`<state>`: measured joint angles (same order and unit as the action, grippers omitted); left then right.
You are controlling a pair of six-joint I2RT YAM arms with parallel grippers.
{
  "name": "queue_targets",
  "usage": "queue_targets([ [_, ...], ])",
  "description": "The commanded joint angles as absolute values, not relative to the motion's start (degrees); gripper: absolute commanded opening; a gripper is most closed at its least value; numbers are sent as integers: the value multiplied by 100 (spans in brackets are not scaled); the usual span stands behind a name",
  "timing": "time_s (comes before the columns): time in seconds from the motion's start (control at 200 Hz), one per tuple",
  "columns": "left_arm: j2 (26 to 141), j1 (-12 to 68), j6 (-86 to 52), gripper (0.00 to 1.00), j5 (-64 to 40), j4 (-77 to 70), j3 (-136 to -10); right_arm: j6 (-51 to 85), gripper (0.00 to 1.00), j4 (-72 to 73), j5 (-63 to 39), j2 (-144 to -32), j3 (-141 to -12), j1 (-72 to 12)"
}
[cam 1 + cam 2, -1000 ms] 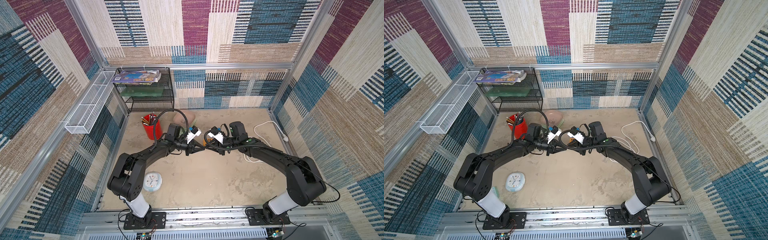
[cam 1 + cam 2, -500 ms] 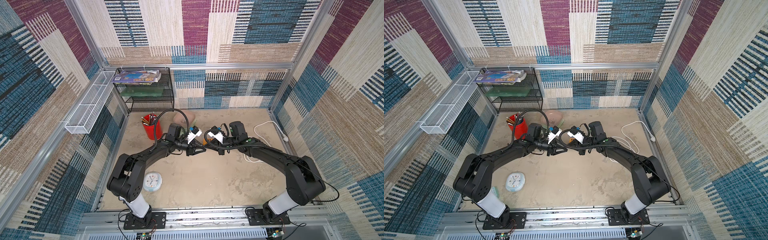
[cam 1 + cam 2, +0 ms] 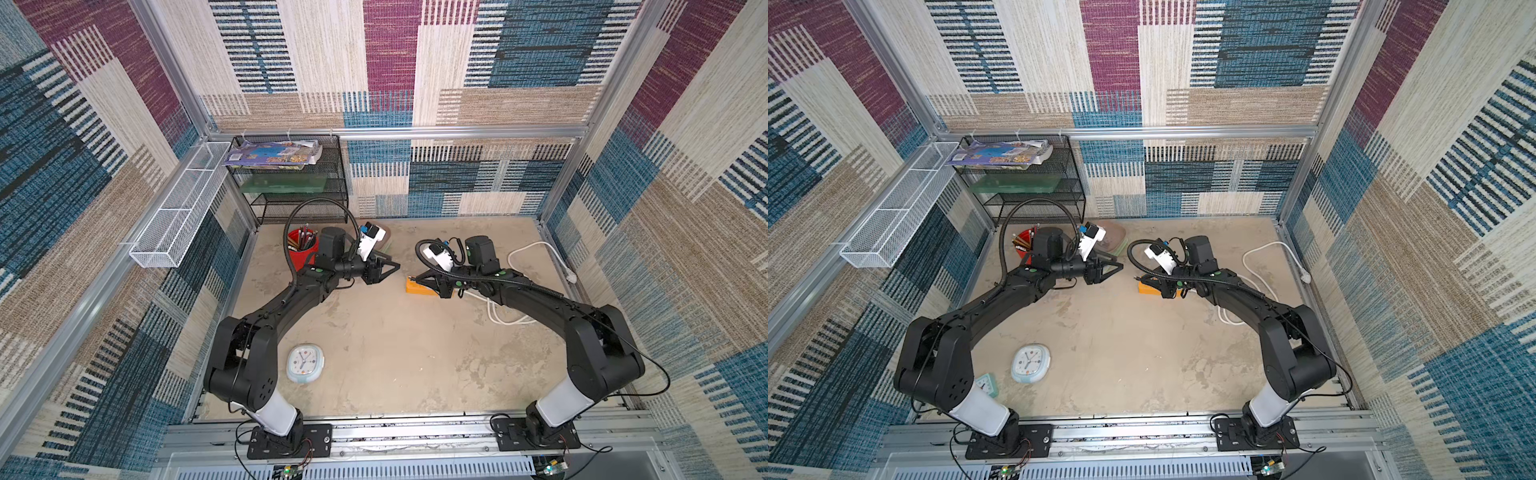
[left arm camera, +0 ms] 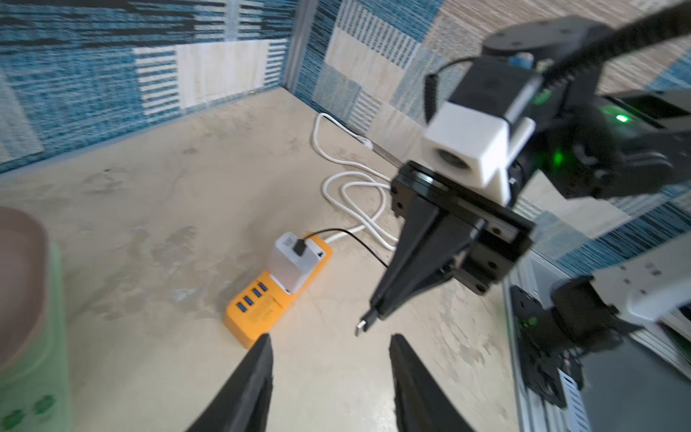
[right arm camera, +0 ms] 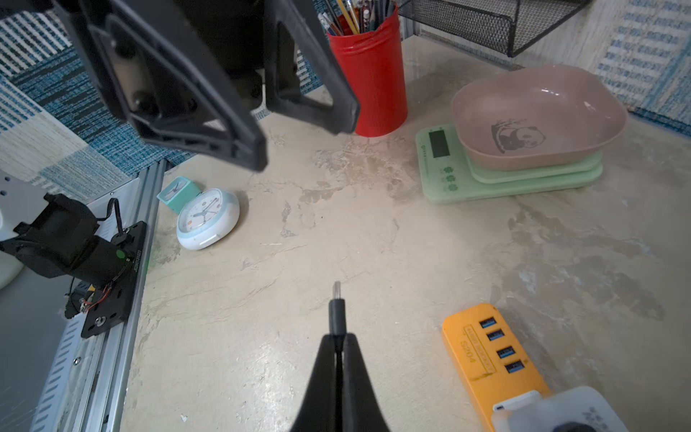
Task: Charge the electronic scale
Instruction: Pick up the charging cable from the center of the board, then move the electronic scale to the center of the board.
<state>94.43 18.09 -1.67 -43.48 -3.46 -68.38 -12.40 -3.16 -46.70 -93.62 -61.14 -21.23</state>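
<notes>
Right pincer [image 5: 336, 342] pinching cable plug [image 5: 336, 312], electronic scale [image 5: 445, 179] well apart

Scale [image 5: 448, 179] smooth matt plastic w/ glossy plastic tray [image 5: 542, 108]; tabletop [image 5: 374, 243] matt, mottled; walls [image 3: 390, 62] woven cloth.

Patchwork woven walls [image 3: 390, 50] in blue, maroon, beige and cream, aluminium frame [image 3: 457, 132] along the corners, mottled beige stone-look bench [image 3: 395, 340], black mesh shelf [image 3: 299, 208] in the far left corner, white wire basket [image 3: 183, 210] on the left wall, soft even light
</notes>
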Motion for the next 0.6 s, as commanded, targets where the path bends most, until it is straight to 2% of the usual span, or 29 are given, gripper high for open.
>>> queue_targets([
  [0.0, 9743, 1723, -707, 49, -2585, 487, -7409, -780, 0, -58, -4476, -9532, -6218, -2135],
  [0.065, 10028, 1688, -1023, 51, -1601, 1050, -7959, -707, 0, -66, -4439, -9684, -6309, -2180],
  [0.175, 10582, 1626, -1154, 51, -760, 1892, -8875, -727, 0, -262, -4251, -9946, -6543, -2323],
  [0.496, 12340, 1538, -1041, 53, 432, 3199, -11014, -729, 0, -443, -4210, -10300, -6859, -2546],
  [0.596, 12763, 1534, -1063, 58, 640, 3405, -11491, -812, 0, -615, -4201, -10388, -6984, -2579],
])
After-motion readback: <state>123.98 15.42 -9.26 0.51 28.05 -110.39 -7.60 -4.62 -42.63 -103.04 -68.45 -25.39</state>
